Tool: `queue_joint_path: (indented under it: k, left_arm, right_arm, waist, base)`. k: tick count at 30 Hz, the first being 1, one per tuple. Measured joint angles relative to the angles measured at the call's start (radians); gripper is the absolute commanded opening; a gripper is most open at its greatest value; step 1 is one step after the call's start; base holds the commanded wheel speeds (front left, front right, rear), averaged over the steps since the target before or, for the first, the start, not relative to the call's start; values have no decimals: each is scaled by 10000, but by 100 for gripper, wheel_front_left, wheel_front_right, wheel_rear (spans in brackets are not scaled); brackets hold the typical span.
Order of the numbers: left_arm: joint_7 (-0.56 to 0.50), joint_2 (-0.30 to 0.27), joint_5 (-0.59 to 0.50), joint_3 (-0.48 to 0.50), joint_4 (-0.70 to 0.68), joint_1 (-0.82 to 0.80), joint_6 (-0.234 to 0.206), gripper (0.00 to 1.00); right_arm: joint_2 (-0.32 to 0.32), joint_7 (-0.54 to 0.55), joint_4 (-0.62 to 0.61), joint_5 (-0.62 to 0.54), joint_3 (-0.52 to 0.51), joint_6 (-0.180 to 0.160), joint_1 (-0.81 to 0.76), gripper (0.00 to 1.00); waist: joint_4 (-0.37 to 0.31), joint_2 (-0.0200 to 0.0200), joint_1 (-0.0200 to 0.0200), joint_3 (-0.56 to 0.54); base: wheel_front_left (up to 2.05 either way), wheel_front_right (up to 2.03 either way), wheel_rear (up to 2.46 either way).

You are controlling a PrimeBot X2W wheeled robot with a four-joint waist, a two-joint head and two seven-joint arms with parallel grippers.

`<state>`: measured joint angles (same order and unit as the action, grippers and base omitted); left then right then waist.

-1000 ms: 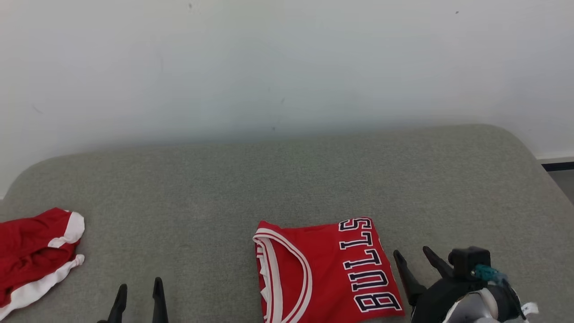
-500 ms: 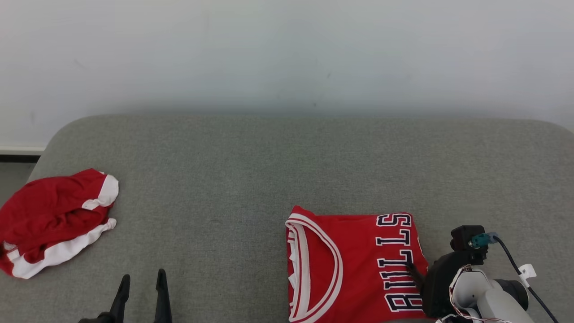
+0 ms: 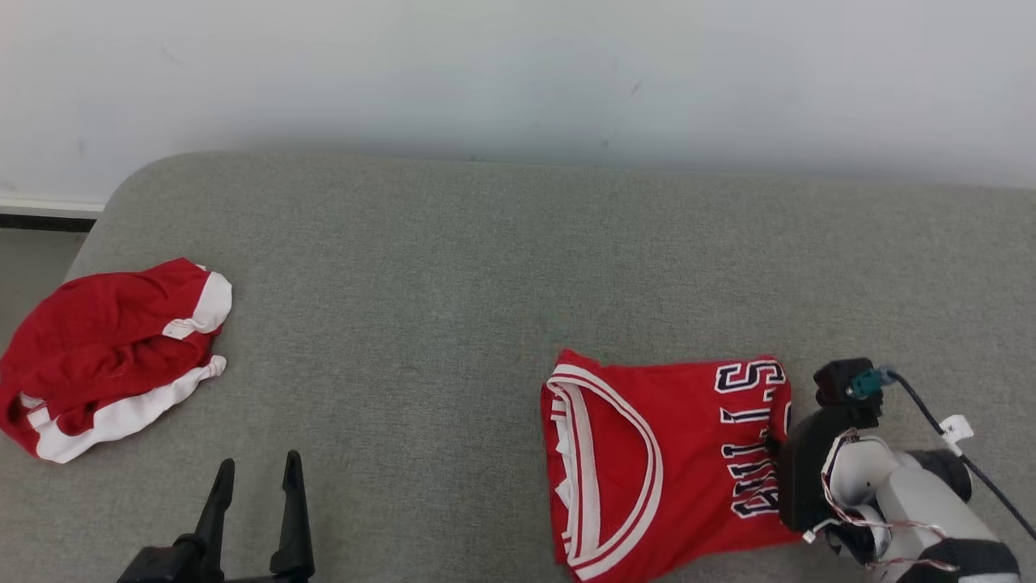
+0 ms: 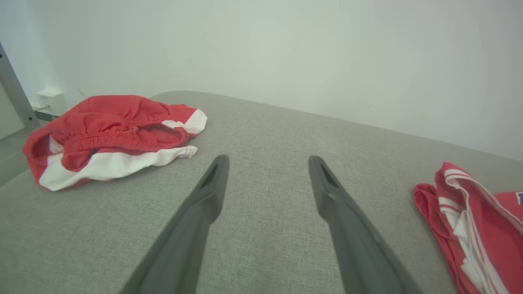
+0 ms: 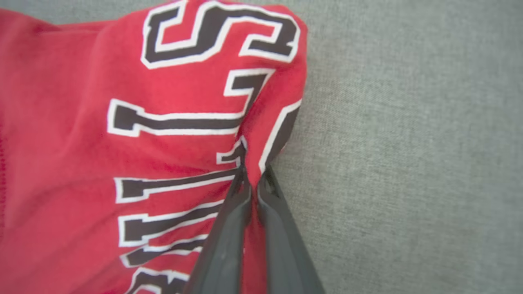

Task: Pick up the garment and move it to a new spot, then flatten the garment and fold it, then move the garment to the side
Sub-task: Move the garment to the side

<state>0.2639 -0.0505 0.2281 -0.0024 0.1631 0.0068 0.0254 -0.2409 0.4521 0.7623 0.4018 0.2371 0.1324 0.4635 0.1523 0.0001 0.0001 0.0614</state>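
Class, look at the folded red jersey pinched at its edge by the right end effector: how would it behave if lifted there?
Probably floppy: the jersey puckers into creases where the right end effector pinches it. Lifted from that one edge, its fold would likely sag open. Pulled sideways, it may catch on the textured grey upholstery.

Right tool (image 5: pixel 252 181): open before, now pinched on the jersey (image 3: pixel 688 405) at its lettered edge.
Lettered edge: newly puckered.
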Motion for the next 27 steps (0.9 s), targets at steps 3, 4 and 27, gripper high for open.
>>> queue_joint_path:
  k: [3,4,27]
  left_arm:
    - [0,-4,-90,33,-194,-43,0,100]
    - [0,-6,-104,48,-265,-87,-2,100]
    - [0,-270,-773,-161,-1114,-1871,568,100]
  right_arm:
    - [-313,-125,-67,-211,397,0,481,0]
    - [-447,-136,-84,-259,495,0,704,0]
    - [-2661,-1733,654,-1446,-314,-4,4253,0]
  waist:
    - [-138,0,0,144]
    - [-208,0,0,195]
    - [-2769,1,0,2190]
  base:
    - [0,0,0]
    - [0,0,0]
    - [0,0,0]
